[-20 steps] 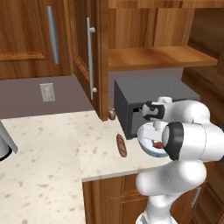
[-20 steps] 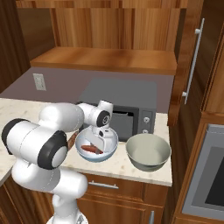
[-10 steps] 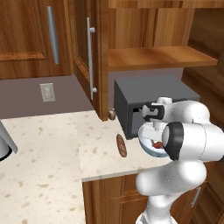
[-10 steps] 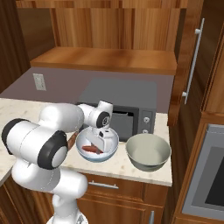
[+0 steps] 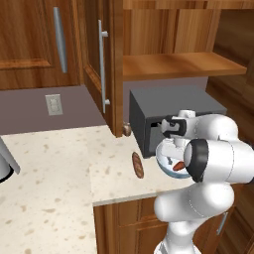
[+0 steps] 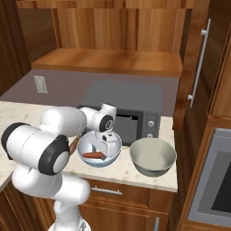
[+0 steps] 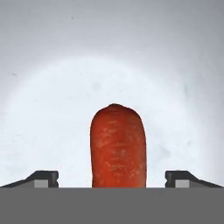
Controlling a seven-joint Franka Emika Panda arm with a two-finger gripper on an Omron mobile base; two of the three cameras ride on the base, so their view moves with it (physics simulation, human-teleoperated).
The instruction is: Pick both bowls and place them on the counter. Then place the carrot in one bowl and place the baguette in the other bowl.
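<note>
The carrot (image 7: 118, 146), an orange-red tapered stub with a faintly ridged skin and a rounded end, lies on the smooth pale floor of the white-and-blue bowl (image 6: 88, 150), which sits on the speckled beige stone counter (image 6: 135, 169) in front of the dark boxy microwave (image 6: 140, 126). In the hand view the gripper (image 7: 112, 178) hangs directly over it with its two dark fingertips (image 7: 43, 177) spread wide to either side, touching neither flank of the carrot. Just to the right of this bowl in the right base view stands the grey-green bowl (image 6: 153, 156), round, deep and cream inside. The baguette (image 5: 137, 165), a short brown loaf with darker score marks, lies on the counter beside the white-and-blue bowl. Compared with a second ago, bowls, loaf and arm sit where they were; the carrot lay in the bowl then too.
</note>
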